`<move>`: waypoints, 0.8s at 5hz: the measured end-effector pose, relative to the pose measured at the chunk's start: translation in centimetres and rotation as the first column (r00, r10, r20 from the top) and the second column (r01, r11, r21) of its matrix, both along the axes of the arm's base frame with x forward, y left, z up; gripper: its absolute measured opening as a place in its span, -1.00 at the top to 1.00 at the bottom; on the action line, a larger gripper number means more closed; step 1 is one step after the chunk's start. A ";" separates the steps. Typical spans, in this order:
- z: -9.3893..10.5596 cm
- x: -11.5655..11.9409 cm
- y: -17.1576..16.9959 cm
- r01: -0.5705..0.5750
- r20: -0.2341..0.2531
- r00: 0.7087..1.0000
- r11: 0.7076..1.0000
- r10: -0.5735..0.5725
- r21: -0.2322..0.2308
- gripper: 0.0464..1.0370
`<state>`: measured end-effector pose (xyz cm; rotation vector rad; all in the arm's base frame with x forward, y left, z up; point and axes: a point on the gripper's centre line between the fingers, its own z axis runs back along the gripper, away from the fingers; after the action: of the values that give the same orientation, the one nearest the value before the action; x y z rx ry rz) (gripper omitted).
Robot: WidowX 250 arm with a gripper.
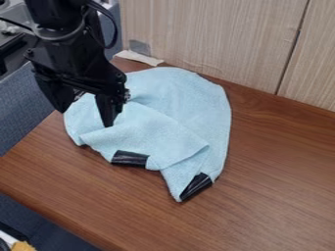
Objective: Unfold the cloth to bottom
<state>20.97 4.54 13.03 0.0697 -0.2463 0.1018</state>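
My gripper (85, 109) hangs at the upper left, over the left part of the cloth, with its two fingers spread apart and nothing seen between them. The light blue cloth (186, 103) lies crumpled and partly folded on the wooden table, a flap (154, 135) lying across its middle. Black tape marks two of its lower corners: one piece (130, 158) at the lower left, another (196, 187) at the lowest tip. The arm covers part of the cloth's upper left, and whether the fingertips touch the fabric is unclear.
A wood-grain panel wall (216, 39) rises along the table's back edge. The brown table (281, 196) extends right and below the cloth, its front edge running diagonally at lower left. Blue-grey fabric surfaces (23, 103) stand beyond the left edge.
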 end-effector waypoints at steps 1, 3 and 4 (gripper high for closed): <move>-0.4 -0.1 0.0 -0.008 -0.013 1.000 1.000 0.008 -0.006 -0.93; -4.2 2.0 -0.9 -0.003 -0.081 0.997 1.000 0.004 0.018 -0.93; -6.4 2.4 -1.3 -0.003 -0.112 0.994 1.000 0.005 0.010 -0.93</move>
<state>23.39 3.25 6.65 0.0852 -0.1349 0.1004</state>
